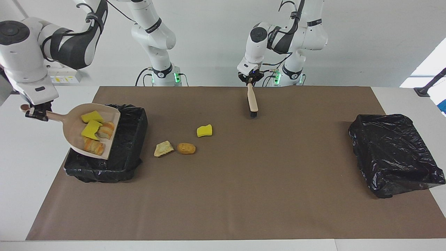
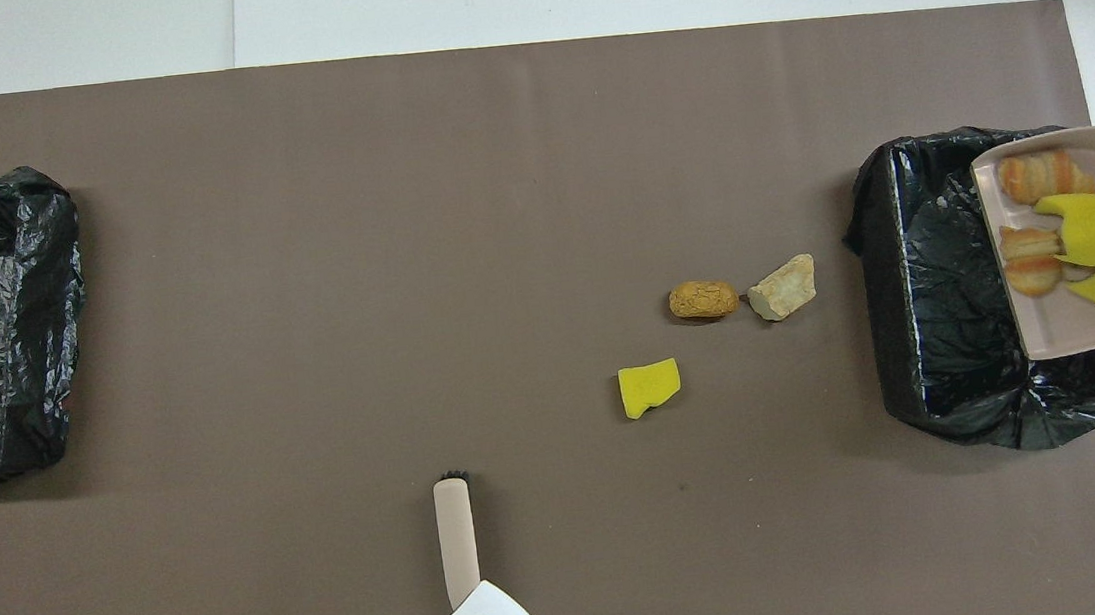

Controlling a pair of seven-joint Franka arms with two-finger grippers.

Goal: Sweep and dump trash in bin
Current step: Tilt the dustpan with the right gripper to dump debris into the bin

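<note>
Right hand (image 1: pixel 35 113) clamps the dustpan (image 1: pixel 75 130) handle, four scraps aboard, over the bin (image 1: pixel 129 146). It should tip slowly, lip low. Three scraps (image 1: pixel 181 143) lie beside the bin. Left hand (image 1: pixel 250 81) grips the brush (image 1: pixel 252 101).

A brown paper-like mat (image 1: pixel 230 195) is covering most of a white table (image 1: pixel 35 167) and is lying flat. A second black plastic-lined bin (image 1: pixel 393 153) is sitting at the left arm's end of the table, with its liner crumpled. A beige wooden-handled brush with black bristles (image 1: pixel 252 99) is being held roughly level above the mat, bristles pointing down, at the robots' edge of the mat. A white wall (image 1: pixel 366 38) is standing at the robots' end. A black clamp-like fixture (image 1: pixel 430 85) is resting on the table corner at the left arm's end.
</note>
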